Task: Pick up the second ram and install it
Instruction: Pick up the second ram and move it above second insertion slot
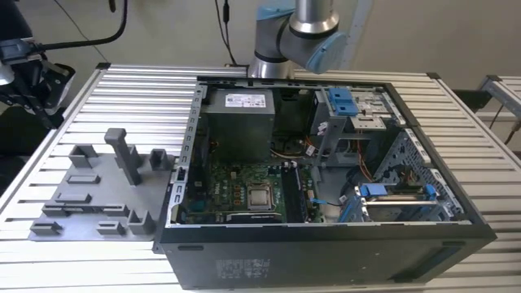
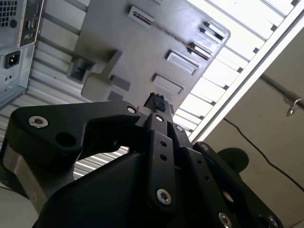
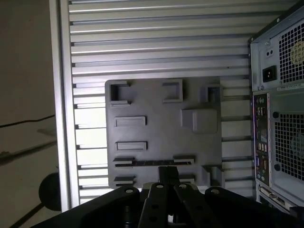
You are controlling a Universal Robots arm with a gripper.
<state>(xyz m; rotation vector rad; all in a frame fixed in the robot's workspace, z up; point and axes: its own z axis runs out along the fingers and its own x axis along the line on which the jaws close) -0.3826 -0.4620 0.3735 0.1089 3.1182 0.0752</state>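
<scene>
My gripper hangs high above the grey tray, its black fingertips pressed together with nothing between them; it also appears in the second wrist view. On the tray a thin dark strip runs between two end holders. It may be the second ram seen edge-on, but I cannot tell. In the exterior view the tray lies on the slatted table at the left of the open computer case. The green motherboard lies inside the case, with dark slots beside the silver processor.
The arm rises behind the case. Upright posts stand on the tray. Inside the case are a power supply, blue drive clips and cables. The case's rear panel is beside the tray. A table edge rail borders the floor.
</scene>
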